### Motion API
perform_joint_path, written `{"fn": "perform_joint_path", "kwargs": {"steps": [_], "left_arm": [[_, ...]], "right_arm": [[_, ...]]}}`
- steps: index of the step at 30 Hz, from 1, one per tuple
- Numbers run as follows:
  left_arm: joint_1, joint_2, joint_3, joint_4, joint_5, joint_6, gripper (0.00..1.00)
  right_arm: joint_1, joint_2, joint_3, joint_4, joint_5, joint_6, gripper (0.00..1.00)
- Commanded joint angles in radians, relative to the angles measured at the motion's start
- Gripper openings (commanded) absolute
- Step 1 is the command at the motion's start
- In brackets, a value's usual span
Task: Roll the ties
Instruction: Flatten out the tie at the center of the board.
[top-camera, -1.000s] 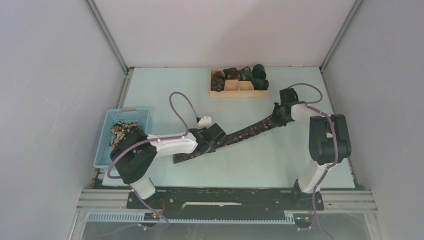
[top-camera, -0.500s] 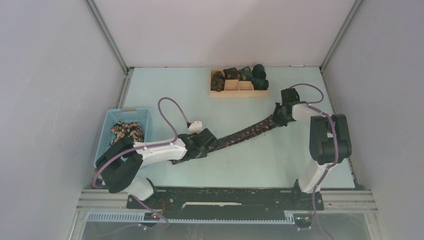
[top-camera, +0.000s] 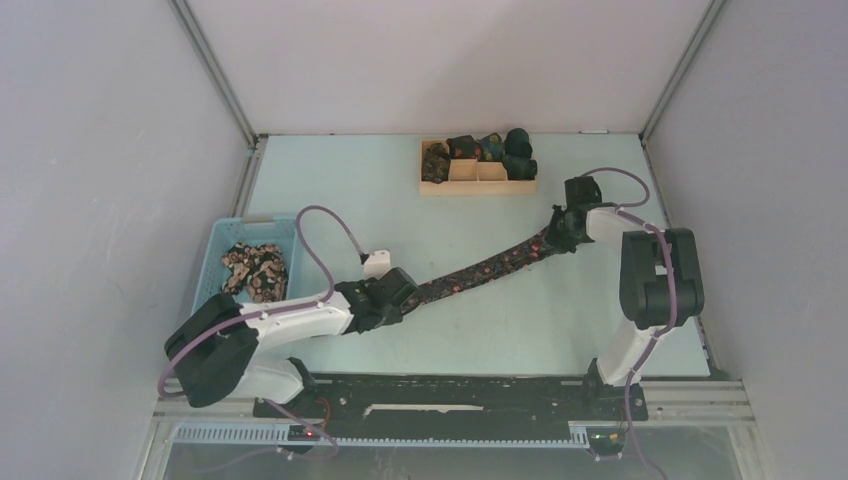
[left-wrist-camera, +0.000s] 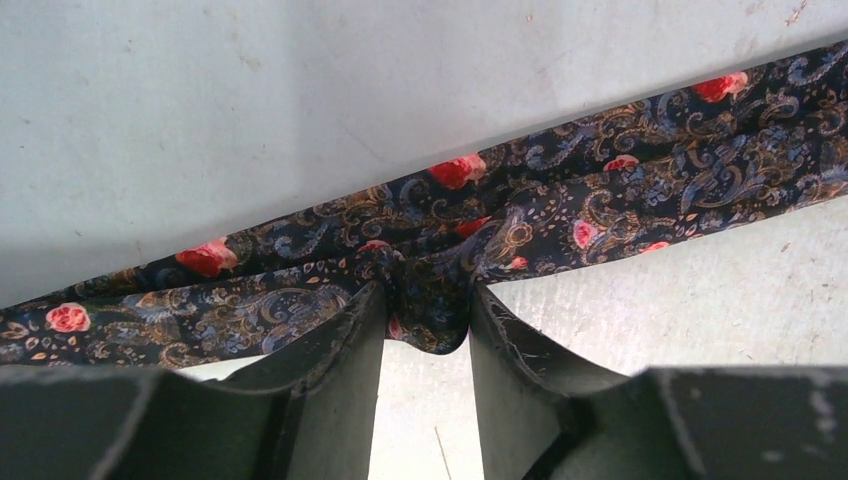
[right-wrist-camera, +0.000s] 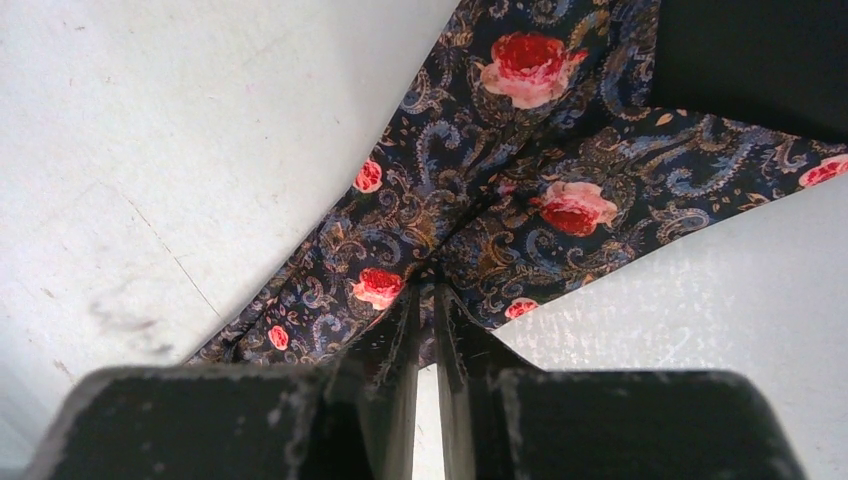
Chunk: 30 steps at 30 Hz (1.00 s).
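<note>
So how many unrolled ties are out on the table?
1: the tie stretched between the left hand and right hand, both pinching it. The patterned heap in the blue basket may hide more.

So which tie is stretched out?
The tie pinched by the left gripper and right gripper. The rest sit rolled in the wooden tray or heaped in the blue basket.
</note>
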Motion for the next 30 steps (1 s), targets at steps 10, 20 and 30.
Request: {"fn": "perform_joint_path", "kwargs": {"steps": [10, 20, 30], "left_arm": [[0.005, -0.140, 0.020, 0.026, 0.091, 0.104, 0.65], [0.004, -0.253, 0.018, 0.012, 0.123, 0.148, 0.70], [0.004, -0.335, -0.074, 0.021, 0.128, 0.118, 0.70]], "right_arm": [[-0.020, -0.164, 0.012, -0.070, 0.028, -0.005, 0.60], [0.073, 0.009, 0.167, -0.200, 0.202, 0.084, 0.66], [0.102, 0.164, 0.281, -0.279, 0.306, 0.069, 0.28]]}}
